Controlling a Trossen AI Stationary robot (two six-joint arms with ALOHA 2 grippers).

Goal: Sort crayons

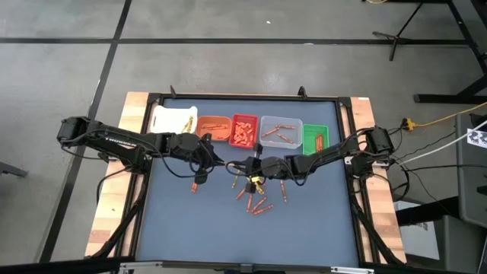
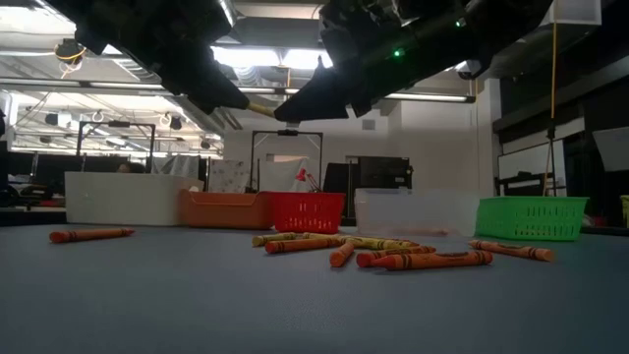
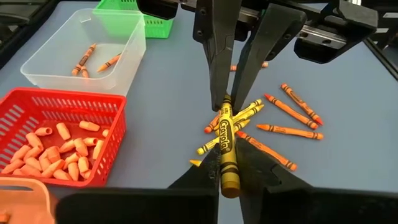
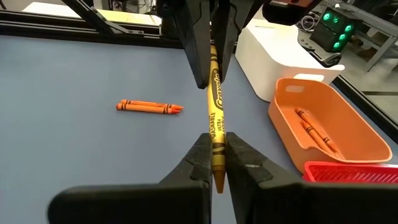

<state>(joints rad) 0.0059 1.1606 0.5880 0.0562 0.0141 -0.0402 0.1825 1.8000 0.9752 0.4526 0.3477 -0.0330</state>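
A yellow crayon point(image 3: 225, 134) hangs in the air between my two grippers above the middle of the table. My left gripper point(image 1: 227, 162) is shut on one end of it and my right gripper point(image 1: 251, 164) on the other. The two grippers face each other, tip to tip. Several orange-red and yellowish crayons point(image 1: 259, 199) lie flat on the blue-grey mat below. Two more orange crayons lie apart, toward the left. My left gripper pinches the yellow crayon's blunt end point(image 3: 228, 179) between its two fingers, coming from the table's left and slanting down. The crayon sticks forward along the fingers, clear of the table. My right gripper pinches the crayon's other end point(image 4: 217, 163) between its two fingers, coming from the table's right and slanting down. The crayon runs on along the fingers toward the left gripper, lifted clear.
Along the far edge stands a row of bins: white point(image 1: 173, 118), orange point(image 1: 213, 126), red point(image 1: 243, 132) with short crayon bits, clear point(image 1: 281, 131) with a few crayons, and green point(image 1: 316, 135). The near edge of the mat point(image 1: 228, 228) is bare.
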